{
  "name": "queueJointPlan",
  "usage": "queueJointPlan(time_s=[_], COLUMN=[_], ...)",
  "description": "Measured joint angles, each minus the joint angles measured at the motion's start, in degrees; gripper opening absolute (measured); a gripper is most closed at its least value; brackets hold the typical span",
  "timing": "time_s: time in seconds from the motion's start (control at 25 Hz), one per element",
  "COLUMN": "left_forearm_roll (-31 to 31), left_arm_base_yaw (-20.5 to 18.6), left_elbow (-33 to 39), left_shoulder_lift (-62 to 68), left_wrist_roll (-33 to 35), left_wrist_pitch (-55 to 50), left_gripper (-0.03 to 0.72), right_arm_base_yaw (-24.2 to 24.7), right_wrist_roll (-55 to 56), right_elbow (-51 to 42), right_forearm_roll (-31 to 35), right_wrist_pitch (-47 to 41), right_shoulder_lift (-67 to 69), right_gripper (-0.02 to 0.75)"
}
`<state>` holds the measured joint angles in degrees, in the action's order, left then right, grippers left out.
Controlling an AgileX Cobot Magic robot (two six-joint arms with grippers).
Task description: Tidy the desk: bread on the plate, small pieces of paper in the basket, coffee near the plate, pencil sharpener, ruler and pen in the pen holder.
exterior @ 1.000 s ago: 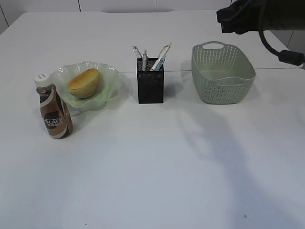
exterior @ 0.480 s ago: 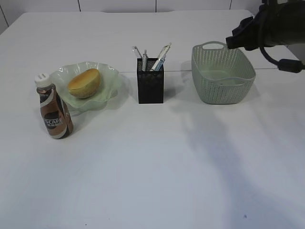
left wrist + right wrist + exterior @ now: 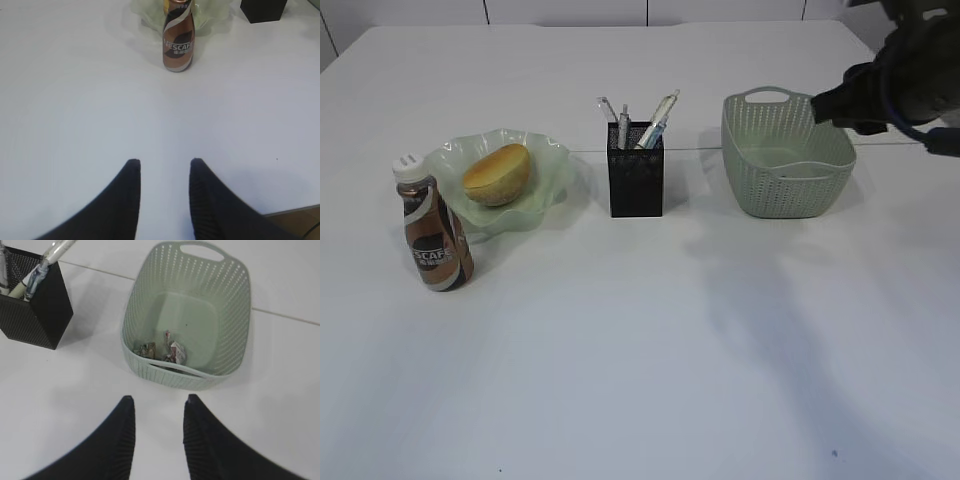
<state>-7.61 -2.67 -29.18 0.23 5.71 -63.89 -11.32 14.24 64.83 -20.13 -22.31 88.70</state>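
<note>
retreat: the right hand (image 3: 156, 405) has pulled back from above the basket (image 3: 788, 195), fingers apart and empty; paper wads (image 3: 161, 350) lie inside it, so tidying looks complete.

White desk (image 3: 640, 360); toward far edge, left to right: coffee (image 3: 435, 235) just before plate (image 3: 545, 165), pen holder (image 3: 636, 182), basket (image 3: 785, 155).

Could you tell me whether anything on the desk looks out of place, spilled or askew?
Nothing stands out. The bread sits on the plate, the coffee stands upright beside it, the paper wads lie in the basket, and the pen holder is upright.
</note>
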Motion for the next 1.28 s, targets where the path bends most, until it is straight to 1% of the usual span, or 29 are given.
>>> queueJointPlan(time_s=[0.08, 0.12, 0.16, 0.24, 0.28, 0.36, 0.4, 0.48, 0.52, 0.56, 0.64, 0.68, 0.92, 1.0, 1.08, 1.16, 1.2, 1.28], left_forearm_roll=[0.0, 0.0, 0.0, 0.0, 0.0, 0.0, 0.0, 0.0, 0.0, 0.0, 0.0, 0.0, 0.0, 0.0, 0.0, 0.0, 0.0, 0.0], left_arm_base_yaw=[0.0, 0.0, 0.0, 0.0, 0.0, 0.0, 0.0, 0.0, 0.0, 0.0, 0.0, 0.0, 0.0, 0.0, 0.0, 0.0, 0.0, 0.0], left_elbow=[0.0, 0.0, 0.0, 0.0, 0.0, 0.0, 0.0, 0.0, 0.0, 0.0, 0.0, 0.0, 0.0, 0.0, 0.0, 0.0, 0.0, 0.0], left_shoulder_lift=[0.0, 0.0, 0.0, 0.0, 0.0, 0.0, 0.0, 0.0, 0.0, 0.0, 0.0, 0.0, 0.0, 0.0, 0.0, 0.0, 0.0, 0.0], left_wrist_roll=[0.0, 0.0, 0.0, 0.0, 0.0, 0.0, 0.0, 0.0, 0.0, 0.0, 0.0, 0.0, 0.0, 0.0, 0.0, 0.0, 0.0, 0.0], left_wrist_pitch=[0.0, 0.0, 0.0, 0.0, 0.0, 0.0, 0.0, 0.0, 0.0, 0.0, 0.0, 0.0, 0.0, 0.0, 0.0, 0.0, 0.0, 0.0], left_gripper=[0.228, 0.228, 0.227, 0.227, 0.227, 0.227, 0.227, 0.227, 0.227, 0.227, 0.227, 0.227, 0.227, 0.227, 0.227, 0.227, 0.227, 0.227], right_arm_base_yaw=[-0.1, -0.1, -0.1, -0.1, -0.4, -0.4, -1.1, -2.1, -2.1, -2.9, -3.7, -4.6, -7.9, -8.1, -8.2, -8.2, -8.2, -8.2], right_wrist_roll=[-1.2, -1.2, -2.8, -3.1, -5.8, -6.0, -6.9, -7.1, -7.1, -7.2, -7.2, -7.3, -7.4, -7.5, -7.5, -7.5, -7.5, -7.5], right_elbow=[0.0, 0.0, -0.5, -0.8, -4.1, -4.6, -8.4, -12.0, -12.0, -15.4, -18.1, -20.8, -29.3, -29.9, -33.1, -33.4, -33.8, -33.8], right_forearm_roll=[2.2, 2.2, 4.2, 4.6, 7.2, 7.5, 8.9, 10.6, 10.6, 11.8, 12.7, 13.5, 15.6, 15.9, 16.1, 16.1, 16.0, 16.0], right_wrist_pitch=[-4.3, -4.3, -6.8, -7.0, -7.8, -7.8, -8.3, -7.7, -7.7, -6.2, -5.6, -5.1, -4.9, -6.7, -9.8, -11.3, -15.1, -16.1], right_shoulder_lift=[-2.6, -2.6, -5.1, -5.5, -9.1, -9.6, -13.4, -17.7, -17.7, -22.1, -25.8, -29.8, -44.7, -46.2, -55.9, -58.0, -62.3, -63.4], right_gripper=[0.277, 0.277, 0.277, 0.277, 0.277, 0.277, 0.277, 0.277, 0.277, 0.277, 0.277, 0.277, 0.277, 0.277, 0.277, 0.277, 0.278, 0.277])
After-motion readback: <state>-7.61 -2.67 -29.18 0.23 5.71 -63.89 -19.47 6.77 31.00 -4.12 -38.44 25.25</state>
